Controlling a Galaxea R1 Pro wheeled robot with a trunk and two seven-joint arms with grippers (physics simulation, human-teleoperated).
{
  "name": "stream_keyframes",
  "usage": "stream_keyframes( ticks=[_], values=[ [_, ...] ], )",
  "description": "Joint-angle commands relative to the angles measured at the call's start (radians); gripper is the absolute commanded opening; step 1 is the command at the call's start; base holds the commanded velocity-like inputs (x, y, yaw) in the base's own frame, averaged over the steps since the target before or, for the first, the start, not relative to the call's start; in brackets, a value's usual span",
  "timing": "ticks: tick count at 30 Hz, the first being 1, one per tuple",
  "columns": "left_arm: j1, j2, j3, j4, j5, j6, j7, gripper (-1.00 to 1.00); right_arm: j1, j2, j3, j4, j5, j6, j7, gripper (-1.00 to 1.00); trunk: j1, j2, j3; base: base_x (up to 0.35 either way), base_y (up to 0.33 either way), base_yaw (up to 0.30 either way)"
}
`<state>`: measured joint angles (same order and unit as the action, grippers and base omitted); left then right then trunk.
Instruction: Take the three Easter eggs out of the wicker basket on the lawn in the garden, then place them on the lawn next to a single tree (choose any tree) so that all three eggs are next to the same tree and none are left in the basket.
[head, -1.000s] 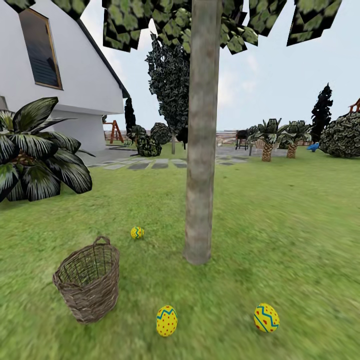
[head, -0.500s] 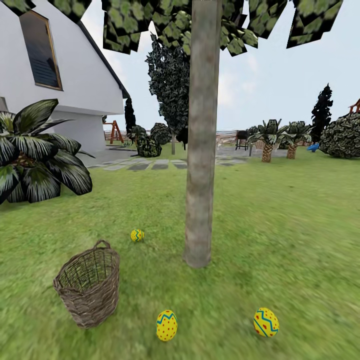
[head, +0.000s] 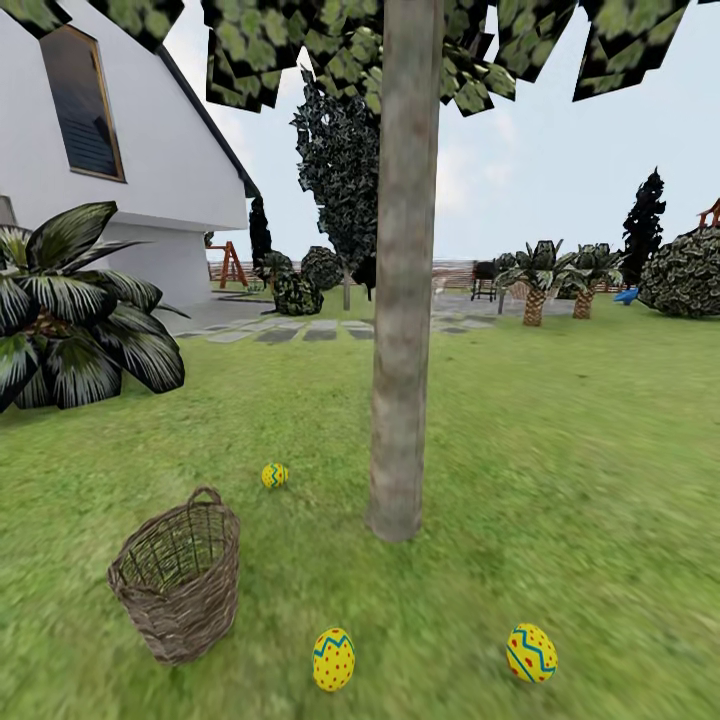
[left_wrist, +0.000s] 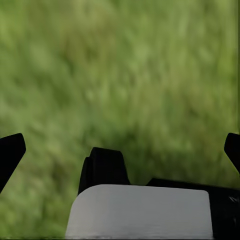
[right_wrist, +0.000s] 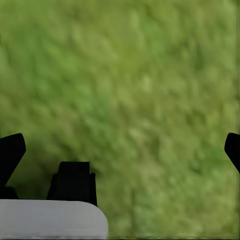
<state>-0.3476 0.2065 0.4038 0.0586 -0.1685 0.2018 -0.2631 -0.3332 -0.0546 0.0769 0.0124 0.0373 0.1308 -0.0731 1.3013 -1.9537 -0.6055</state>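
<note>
lawn (head: 560, 450) bears eggs (head: 333, 659), basket (head: 180, 575)

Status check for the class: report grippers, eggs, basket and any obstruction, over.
Left gripper and right gripper open, empty, over lawn. Three Easter eggs on grass around tree. Wicker basket looks empty. Nothing obstructing.

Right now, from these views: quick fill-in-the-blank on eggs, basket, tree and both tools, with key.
1. The number of eggs lying on the grass is ___.
2. The basket stands upright and looks ___.
3. The egg beyond the basket lies on the ___ side of the tree.
4. Both tools are ___.

Missing: three; empty; left; open
</note>
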Motion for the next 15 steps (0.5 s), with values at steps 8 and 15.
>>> stream_keyframes(
  ticks=[8, 15],
  values=[
    [0.051, -0.006, 0.010, 0.002, -0.007, -0.001, -0.001, 1.00, -0.001, 0.005, 0.008, 0.067, 0.004, -0.050, -0.004, 1.00, -0.031, 0.056, 0.024, 0.000, 0.000, 0.000],
    [0.118, -0.034, 0.010, 0.002, -0.006, -0.091, 0.070, 1.00, 0.026, 0.000, 0.007, 0.084, 0.004, -0.061, -0.003, 1.00, -0.058, 0.105, 0.046, 0.000, 0.000, 0.000]
  ],
)
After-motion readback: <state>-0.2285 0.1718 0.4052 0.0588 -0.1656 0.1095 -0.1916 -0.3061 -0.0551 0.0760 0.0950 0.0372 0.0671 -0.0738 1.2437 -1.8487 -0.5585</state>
